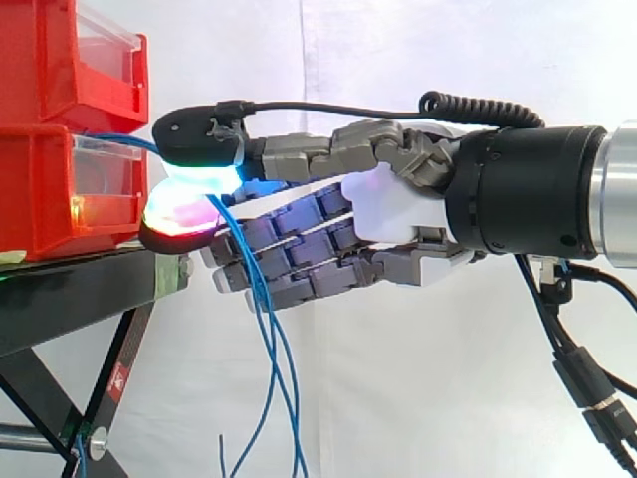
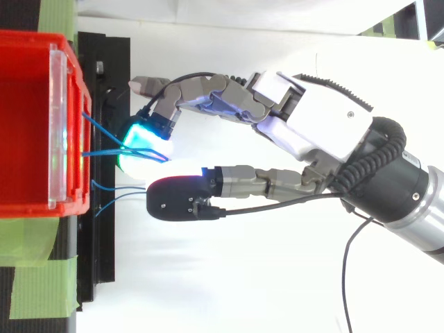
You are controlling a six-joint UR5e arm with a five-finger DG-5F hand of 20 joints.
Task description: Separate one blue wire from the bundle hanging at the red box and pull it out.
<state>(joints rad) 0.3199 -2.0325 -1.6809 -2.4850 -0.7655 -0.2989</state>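
Side view: hand comes in from the right, level with the lower of two stacked red bins on the black stand. Two fingertips are closed in a pinch just off the bin front, cyan-white pad on top and magenta-red pad underneath, touching. Remaining fingers are curled loosely below the pinch and hold nothing.

Blue wire leaves the lower bin front, runs into the gap between the pads, and comes out the far side. Hanging strands drop from the pinch past the curled fingers, beside the stand's edge.

Top view: two blue strands run from the bin's clear front panel and converge at the glowing pad; can't tell whether one or both are clamped. Loose wires sit apart beside the dark fingertip. Green tape is on the stand by the bin.
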